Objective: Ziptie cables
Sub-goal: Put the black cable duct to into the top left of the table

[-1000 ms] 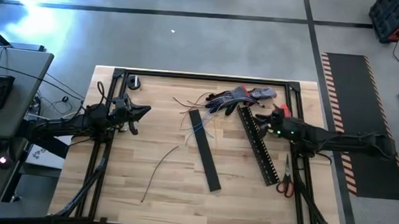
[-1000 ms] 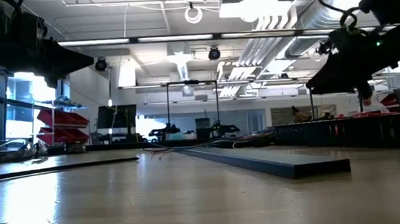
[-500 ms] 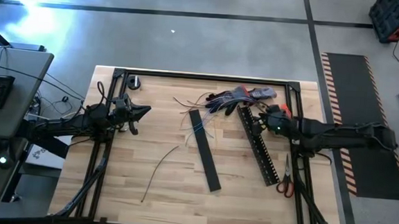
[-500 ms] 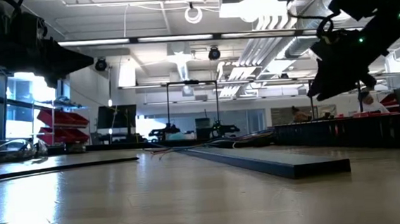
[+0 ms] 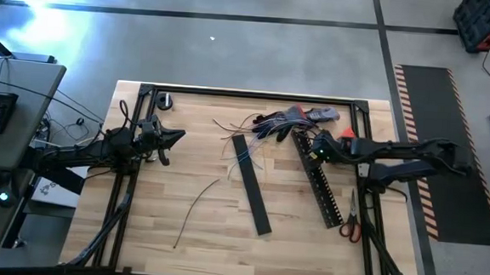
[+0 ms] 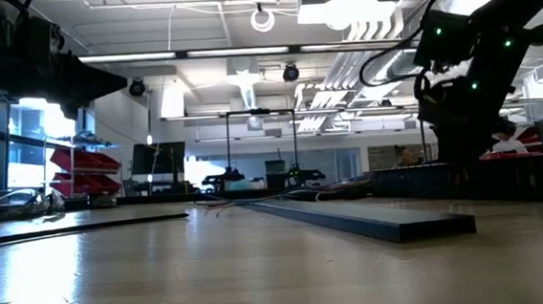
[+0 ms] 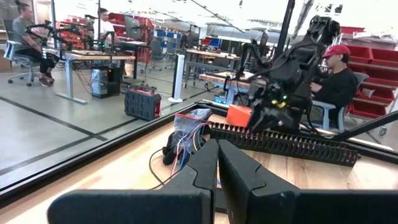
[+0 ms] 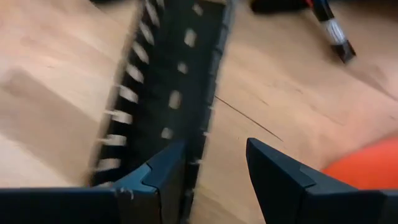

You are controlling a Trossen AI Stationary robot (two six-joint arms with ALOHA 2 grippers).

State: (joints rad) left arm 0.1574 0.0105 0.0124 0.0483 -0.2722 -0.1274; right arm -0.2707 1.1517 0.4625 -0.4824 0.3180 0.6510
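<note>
Table: I log the slotted bar right of centre in the high view, and the cables loose at upper centre, unbundled. Right gripper, fingers apart, has dropped lower over the bar's upper end, so I judge it is closing on the bar. Left gripper, fingers together, waits at left.

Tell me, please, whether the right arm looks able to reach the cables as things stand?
Probably yes. The right gripper hovers, jaws open, over the far end of the slotted bar, and the cables lie just beyond draped over a glove, nothing between.
</note>
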